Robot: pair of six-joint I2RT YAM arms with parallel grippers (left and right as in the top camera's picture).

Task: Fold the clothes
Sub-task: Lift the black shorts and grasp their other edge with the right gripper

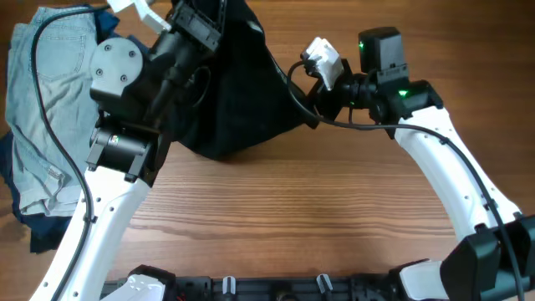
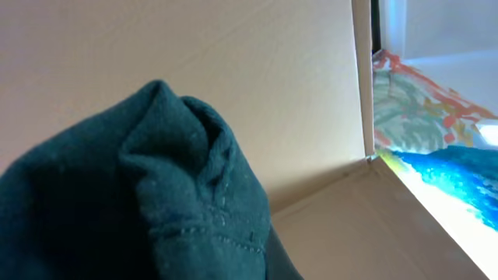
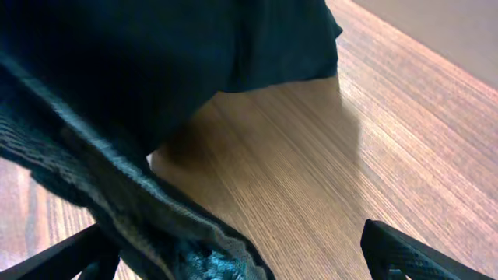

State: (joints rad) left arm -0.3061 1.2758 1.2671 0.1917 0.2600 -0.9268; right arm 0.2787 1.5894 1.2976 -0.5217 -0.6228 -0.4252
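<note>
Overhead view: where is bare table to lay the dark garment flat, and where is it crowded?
Free: the wood between left arm and right arm, in front of the dark garment. Crowded: the left edge, under the denim pile.

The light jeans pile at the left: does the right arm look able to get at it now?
Probably not. The left arm stands between the right arm and the jeans, and the dark garment lies across its jaws.

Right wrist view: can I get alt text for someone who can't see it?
A dark, near-black fabric garment hangs over a brown wood-grain table, its stitched hem running diagonally across the lower left. The right gripper shows two black fingers wide apart at the bottom corners, the hem between them.
</note>
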